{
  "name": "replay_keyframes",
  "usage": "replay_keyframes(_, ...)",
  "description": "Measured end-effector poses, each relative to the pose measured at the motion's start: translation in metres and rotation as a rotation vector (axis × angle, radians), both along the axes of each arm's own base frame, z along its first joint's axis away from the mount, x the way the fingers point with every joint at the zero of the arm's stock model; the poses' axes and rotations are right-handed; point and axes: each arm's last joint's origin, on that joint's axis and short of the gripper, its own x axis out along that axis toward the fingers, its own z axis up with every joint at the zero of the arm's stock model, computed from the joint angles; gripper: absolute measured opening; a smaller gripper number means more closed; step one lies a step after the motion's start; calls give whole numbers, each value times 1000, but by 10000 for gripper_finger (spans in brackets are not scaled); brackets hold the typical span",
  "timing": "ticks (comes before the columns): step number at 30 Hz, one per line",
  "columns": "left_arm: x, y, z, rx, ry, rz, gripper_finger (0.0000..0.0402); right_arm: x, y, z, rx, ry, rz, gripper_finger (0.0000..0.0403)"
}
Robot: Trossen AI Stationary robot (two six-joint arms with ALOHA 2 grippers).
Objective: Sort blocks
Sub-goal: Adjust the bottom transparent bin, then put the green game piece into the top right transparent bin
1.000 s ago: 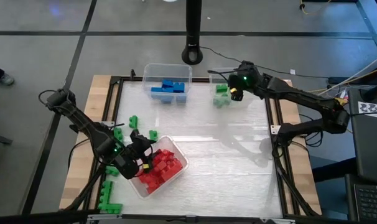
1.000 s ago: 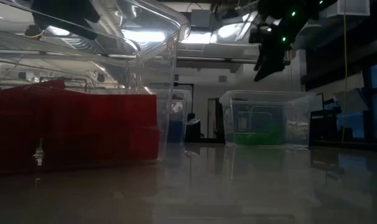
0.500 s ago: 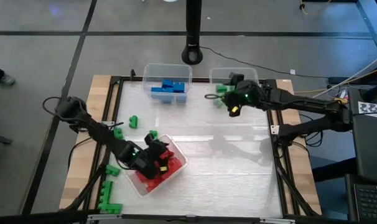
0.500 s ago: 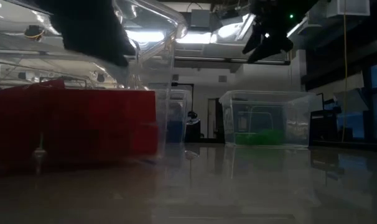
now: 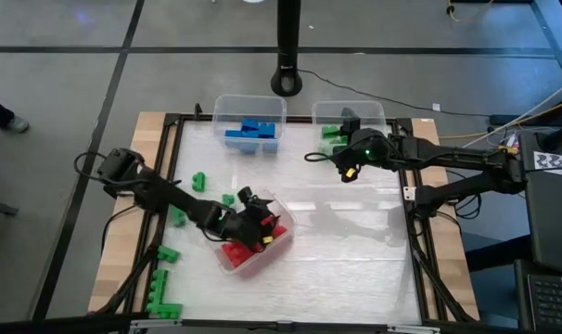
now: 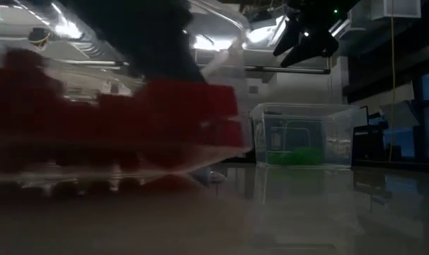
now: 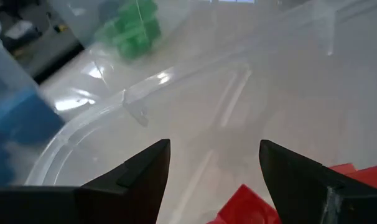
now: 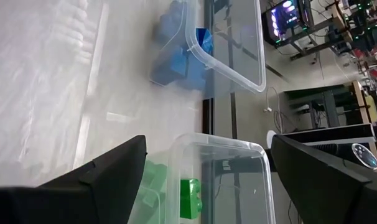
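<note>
I have the left hand (image 5: 260, 227) down in the clear bin of red blocks (image 5: 247, 249) near the front left of the table (image 5: 355, 260). Its fingers (image 7: 135, 177) stand apart with nothing between them; in the left wrist view they hang over the bin's clear rim (image 7: 101, 118), and a red block (image 7: 247, 202) lies just below them. In the low view that bin (image 6: 115, 152) fills the near left, packed with red.

My right hand (image 5: 346, 165) hovers above the table just in front of the far right bin (image 5: 369, 109), which holds green blocks (image 5: 331, 134). Its fingers (image 8: 95, 177) are spread wide and empty. Its wrist camera looks across both far bins: the one with blue blocks (image 8: 176, 62) and the one with a green block (image 8: 190, 198) inside.

From above, the blue blocks (image 5: 251, 130) sit in the far middle bin (image 5: 227, 104). Loose green blocks (image 5: 198, 180) lie on the table's left side, some near the red bin, more (image 5: 160, 297) along the front left edge.
</note>
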Motion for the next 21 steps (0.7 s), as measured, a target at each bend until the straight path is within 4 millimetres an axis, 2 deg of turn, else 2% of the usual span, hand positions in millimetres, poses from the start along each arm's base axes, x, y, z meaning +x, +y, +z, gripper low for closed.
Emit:
replay_keyframes(6, 11, 14, 9, -18, -40, -25, 235, 0, 0, -1, 1, 8, 0, 344)
replay_keyframes(11, 2, 4, 51, -54, -34, -86, 235, -2, 0, -3, 1, 37, -7, 344)
replay_keyframes(14, -15, -5, 78, -74, 15, -123, 235, -3, 0, -3, 3, 44, -10, 344)
replay_keyframes(18, -52, -19, 114, -106, 70, -169, 235, -3, 0, -4, 6, 52, -9, 344)
replay_keyframes(21, -85, -34, 126, -147, 125, -230, 235, -3, 0, -9, 13, 61, -13, 344)
